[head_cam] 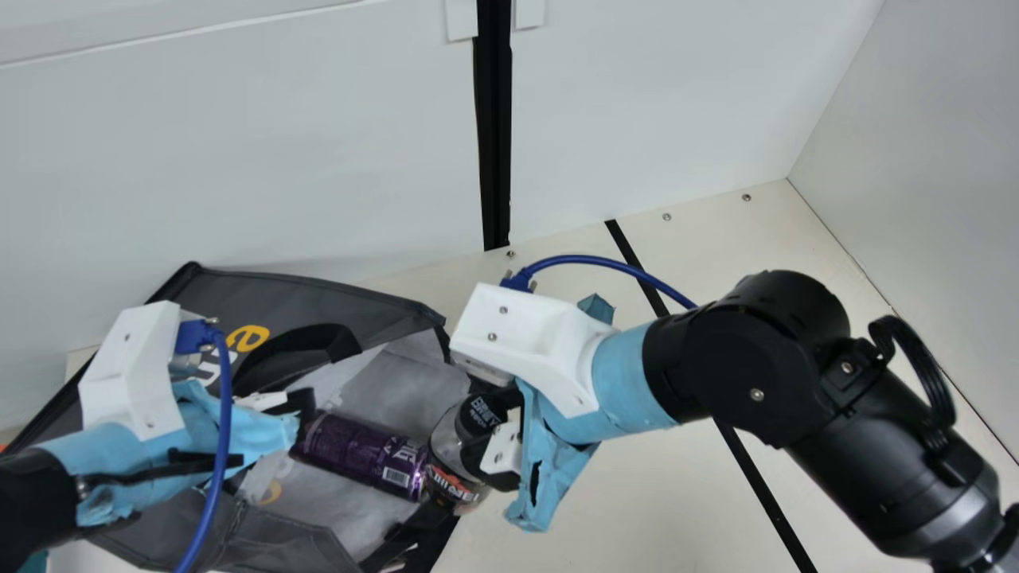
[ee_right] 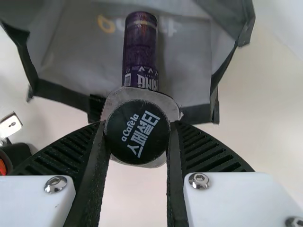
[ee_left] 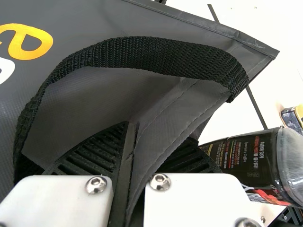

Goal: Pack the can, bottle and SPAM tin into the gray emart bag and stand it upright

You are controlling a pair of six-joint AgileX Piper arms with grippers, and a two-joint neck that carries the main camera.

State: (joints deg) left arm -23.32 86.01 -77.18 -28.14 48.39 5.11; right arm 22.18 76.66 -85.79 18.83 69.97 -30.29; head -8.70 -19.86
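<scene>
Left wrist view: the left end effector point(ee_left: 144, 135) is pinching the bag point(ee_left: 109, 19) by its edge, nearly closed, presumably keeping the mouth open. The right end effector point(ee_right: 138, 124), cap-width apart, is gripping the bottle point(head_cam: 455, 446), apparently for loading beside the can point(head_cam: 358, 452) lying inside. The likely SPAM tin point(ee_left: 292, 119) is resting outside.

Lab-like booth: white panels point(head_cam: 239, 143), black upright strip point(head_cam: 495, 143), screw-studded table point(head_cam: 637, 493).

The round black lid point(ee_right: 137, 151) on the bottle point(head_cam: 447, 446) says "aCaféla" and "스페셜티". Small words on the bottle's dark label point(ee_left: 234, 153) say "Specialty Coffee". The gray bag point(head_cam: 318, 293) has a yellow "e". The purple can point(head_cam: 350, 450) has white letters, partly hidden, and a bar code.
</scene>
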